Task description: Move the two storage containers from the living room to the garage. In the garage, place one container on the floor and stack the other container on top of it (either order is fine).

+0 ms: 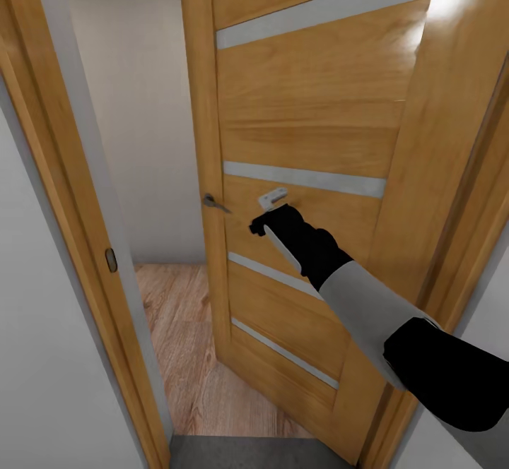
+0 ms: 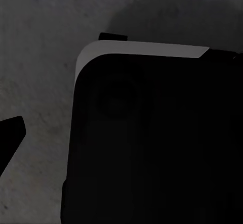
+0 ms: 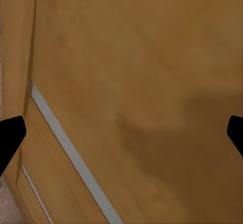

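A doorway fills the head view: grey concrete floor (image 1: 240, 453) at the threshold, light wood-plank floor (image 1: 187, 356) beyond. Left of the wooden door (image 1: 311, 123) is the frame (image 1: 78, 243). The right end effector (image 1: 267, 213), fingers spread, hovers near the door's handle (image 1: 214, 203). The left end effector's state cannot be told.

The head view is bright and even. A white shine sits high on the right of the wooden door (image 1: 311, 109), and the wood looks pale there. The wood floor (image 1: 185, 328) past the door is a little blurry. The door frame (image 1: 63, 193) leans outward at the sides, bent by the wide lens. The left wrist view is dim: grey floor (image 2: 35, 42) with a soft round shadow. In the right wrist view the door looks warm, soft and fuzzy, with a faint dark patch.
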You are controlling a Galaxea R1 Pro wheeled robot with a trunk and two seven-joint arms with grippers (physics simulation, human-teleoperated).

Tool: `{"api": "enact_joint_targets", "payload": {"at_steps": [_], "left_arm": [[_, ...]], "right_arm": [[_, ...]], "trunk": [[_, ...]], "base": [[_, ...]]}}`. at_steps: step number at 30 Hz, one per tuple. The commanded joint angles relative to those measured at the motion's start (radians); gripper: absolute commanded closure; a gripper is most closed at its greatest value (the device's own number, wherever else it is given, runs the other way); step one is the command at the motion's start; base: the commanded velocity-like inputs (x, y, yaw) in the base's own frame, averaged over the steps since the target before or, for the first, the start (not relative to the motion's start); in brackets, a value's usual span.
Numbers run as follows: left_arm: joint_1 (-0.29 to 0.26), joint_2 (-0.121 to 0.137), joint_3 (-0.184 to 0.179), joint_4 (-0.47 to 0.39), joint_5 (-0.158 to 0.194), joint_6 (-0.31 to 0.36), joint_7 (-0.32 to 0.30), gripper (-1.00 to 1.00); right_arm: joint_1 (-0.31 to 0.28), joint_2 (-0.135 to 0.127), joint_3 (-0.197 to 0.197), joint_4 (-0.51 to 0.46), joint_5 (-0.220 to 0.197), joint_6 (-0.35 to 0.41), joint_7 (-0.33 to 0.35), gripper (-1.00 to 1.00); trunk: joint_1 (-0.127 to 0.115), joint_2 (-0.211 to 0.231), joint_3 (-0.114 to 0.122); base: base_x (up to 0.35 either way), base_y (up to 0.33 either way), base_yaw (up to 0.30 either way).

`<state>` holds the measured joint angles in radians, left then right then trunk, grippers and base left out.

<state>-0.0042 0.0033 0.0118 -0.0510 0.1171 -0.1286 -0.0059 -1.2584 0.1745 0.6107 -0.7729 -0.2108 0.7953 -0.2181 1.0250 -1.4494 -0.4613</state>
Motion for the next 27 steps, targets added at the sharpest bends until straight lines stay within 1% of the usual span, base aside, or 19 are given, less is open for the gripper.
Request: {"api": "enact_joint_targets", "payload": {"at_steps": [1,9,12,14,18,24,27], "left_arm": [[0.0,0.0,0.0,0.0,0.008,-0.002,0.0,-1.0],[0.0,0.001,-0.001,0.0,0.007,-0.001,-0.004,-1.0],[0.0,0.001,-0.002,0.0,0.006,0.002,-0.007,-1.0],[0.0,0.001,-0.003,0.0,0.006,0.003,-0.008,-1.0],[0.0,0.001,-0.003,0.0,0.006,0.0,-0.008,-1.0],[0.0,0.0,-0.003,0.0,0.006,0.0,-0.008,-1.0],[0.0,0.0,-0.003,0.0,0.006,0.0,-0.008,-1.0]], "right_arm": [[-0.001,0.0,0.003,-0.003,-0.01,0.001,-0.004,-1.0],[0.0,0.0,0.009,-0.014,-0.01,-0.001,0.041,-1.0],[0.0,0.0,0.01,-0.031,-0.011,0.0,0.058,-1.0],[0.0,0.0,0.01,-0.048,-0.012,0.001,0.089,-1.0],[0.0,0.0,0.011,-0.052,-0.012,0.001,0.094,-1.0],[0.001,0.0,0.012,-0.052,-0.011,0.003,0.092,-1.0],[0.001,0.0,0.015,-0.042,-0.01,0.005,0.081,-1.0]], "trunk": [[0.0,-0.001,-0.001],[0.0,-0.001,-0.001],[0.0,-0.001,-0.001],[0.0,-0.001,-0.001],[0.0,-0.001,-0.001],[0.0,-0.001,-0.001],[0.0,-0.001,-0.001]], "base": [[0.0,0.0,0.0],[0.017,0.0,0.0],[0.223,0.0,0.0],[0.283,0.0,0.0],[0.128,0.0,0.0],[0.013,0.0,0.0],[0.001,0.0,0.0]]}}
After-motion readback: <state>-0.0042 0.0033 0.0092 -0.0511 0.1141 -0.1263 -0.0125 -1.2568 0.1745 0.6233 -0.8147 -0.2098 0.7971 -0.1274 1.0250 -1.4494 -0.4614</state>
